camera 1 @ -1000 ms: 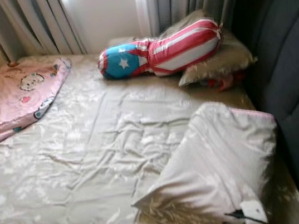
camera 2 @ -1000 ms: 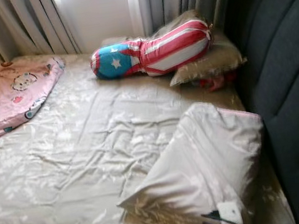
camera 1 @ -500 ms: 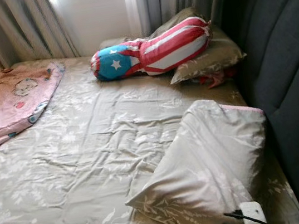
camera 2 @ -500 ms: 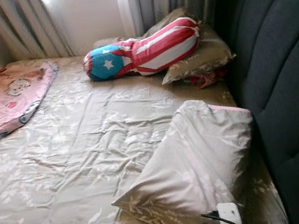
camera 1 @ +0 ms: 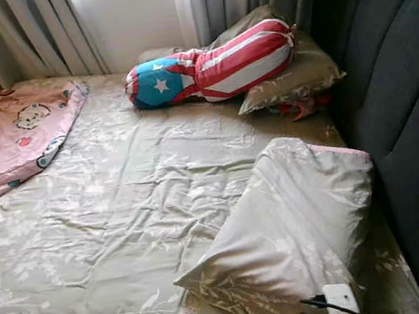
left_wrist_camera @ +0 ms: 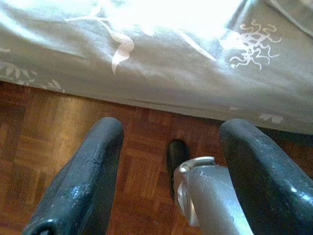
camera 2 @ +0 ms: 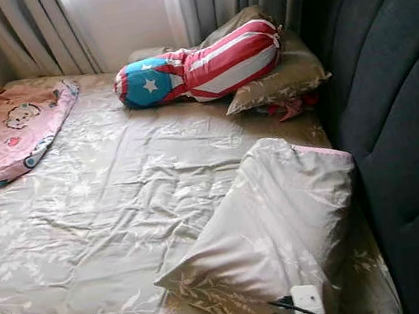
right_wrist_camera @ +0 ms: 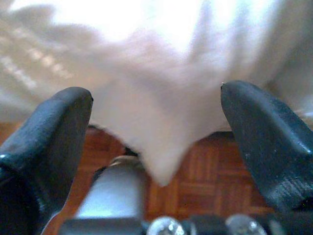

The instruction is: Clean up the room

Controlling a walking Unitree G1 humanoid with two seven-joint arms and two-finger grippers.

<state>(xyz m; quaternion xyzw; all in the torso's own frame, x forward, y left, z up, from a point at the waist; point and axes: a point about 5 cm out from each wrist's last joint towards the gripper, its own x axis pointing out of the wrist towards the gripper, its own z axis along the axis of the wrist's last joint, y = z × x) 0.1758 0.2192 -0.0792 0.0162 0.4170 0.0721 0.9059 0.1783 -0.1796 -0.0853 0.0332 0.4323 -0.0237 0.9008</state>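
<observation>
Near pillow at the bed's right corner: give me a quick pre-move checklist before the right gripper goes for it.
1. Right gripper open: ok, fingers spread wide.
2. Right gripper facing the grey pillow: ok, a pale fabric corner hangs between the fingers.
3. Contact made: not ok, nothing pinched yet.
4. Left gripper free: ok, open over the wood floor at the bedsheet edge.
5. Pillow top unobstructed: ok.
6. Room toward the headboard: cannot tell, pillow lies close beside it.

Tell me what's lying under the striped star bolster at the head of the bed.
The bolster rests on an olive pillow. A red cloth pokes out beneath that pillow; the rest of it is hidden.
</observation>
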